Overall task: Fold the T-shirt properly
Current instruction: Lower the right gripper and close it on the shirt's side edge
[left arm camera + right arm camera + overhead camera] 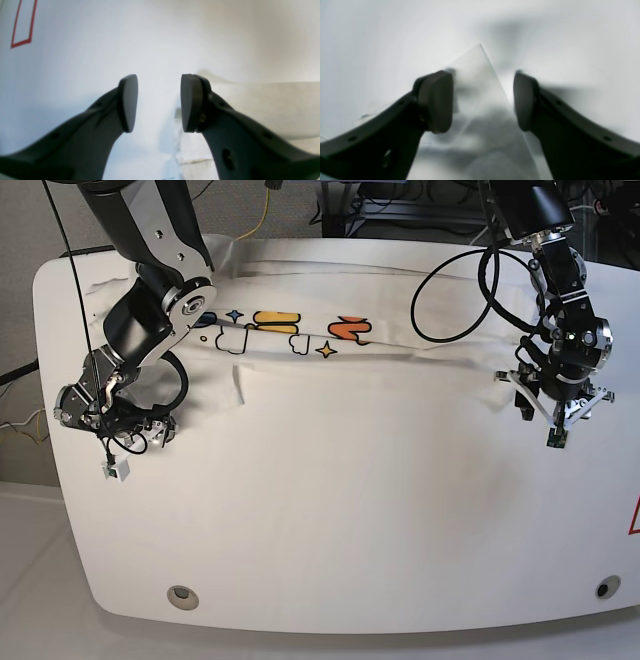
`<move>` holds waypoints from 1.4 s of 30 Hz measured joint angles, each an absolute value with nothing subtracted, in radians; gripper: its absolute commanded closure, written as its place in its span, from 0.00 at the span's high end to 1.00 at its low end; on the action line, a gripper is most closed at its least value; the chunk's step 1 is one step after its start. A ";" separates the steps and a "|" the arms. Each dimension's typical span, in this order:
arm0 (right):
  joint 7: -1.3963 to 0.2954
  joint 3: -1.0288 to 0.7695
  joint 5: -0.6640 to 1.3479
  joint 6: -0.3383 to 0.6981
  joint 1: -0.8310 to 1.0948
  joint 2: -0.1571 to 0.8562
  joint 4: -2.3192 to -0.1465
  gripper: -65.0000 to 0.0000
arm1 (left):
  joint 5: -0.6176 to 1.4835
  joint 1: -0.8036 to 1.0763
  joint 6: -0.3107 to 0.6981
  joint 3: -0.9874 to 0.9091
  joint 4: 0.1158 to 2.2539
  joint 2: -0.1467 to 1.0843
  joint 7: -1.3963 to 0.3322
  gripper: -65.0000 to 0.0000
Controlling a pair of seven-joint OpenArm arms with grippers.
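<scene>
T-shirt (330, 380) lies spread across the desk (330, 580), long axis left-right. Left hand (557, 418) and right hand (120, 423) hover at opposite side edges, both released, the right one lower, nothing gripped.

White rounded table (330, 580); grey floor (30, 220) behind; cables (262, 210) trailing.

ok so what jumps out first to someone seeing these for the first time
The white T-shirt spread across the white table, with a strip of colourful print showing near its lower edge in the base view. Then the two dark arms at either end: the right hand low at the shirt's edge on the base view's left, the left hand at the other end. Both stand open and hold nothing.
</scene>
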State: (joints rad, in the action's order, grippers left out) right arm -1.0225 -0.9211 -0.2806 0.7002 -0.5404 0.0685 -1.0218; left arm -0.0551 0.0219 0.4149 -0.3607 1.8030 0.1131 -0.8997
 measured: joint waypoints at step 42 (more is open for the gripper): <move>-0.986 -0.915 -0.216 0.707 -0.472 0.027 -1.055 0.61 | -0.057 0.022 0.414 -0.361 1.803 0.112 -0.900 0.41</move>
